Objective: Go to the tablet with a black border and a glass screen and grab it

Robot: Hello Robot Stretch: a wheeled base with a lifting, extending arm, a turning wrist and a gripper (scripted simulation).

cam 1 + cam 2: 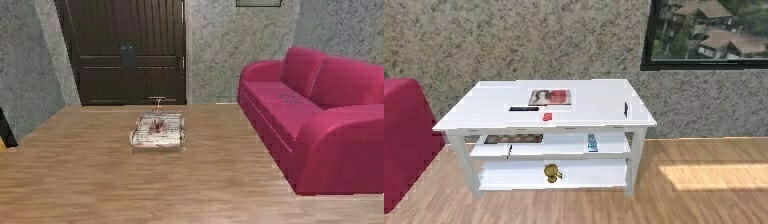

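Forward view gave dark double door (128, 50), pink sofa (320, 110) at right, cut off by edge, and low wire basket-like thing (157, 132) on wood floor (80, 180). Arm side view gave white worktop (599, 100), window (709, 30) far right. Thin flat dark thing (519, 108), possibly tablet, lay on worktop left of middle, just beside picture-covered flat thing (550, 97); small red thing (547, 116) near. Items on shelf (564, 150) below too small to name. Jaws: could not tell their state.
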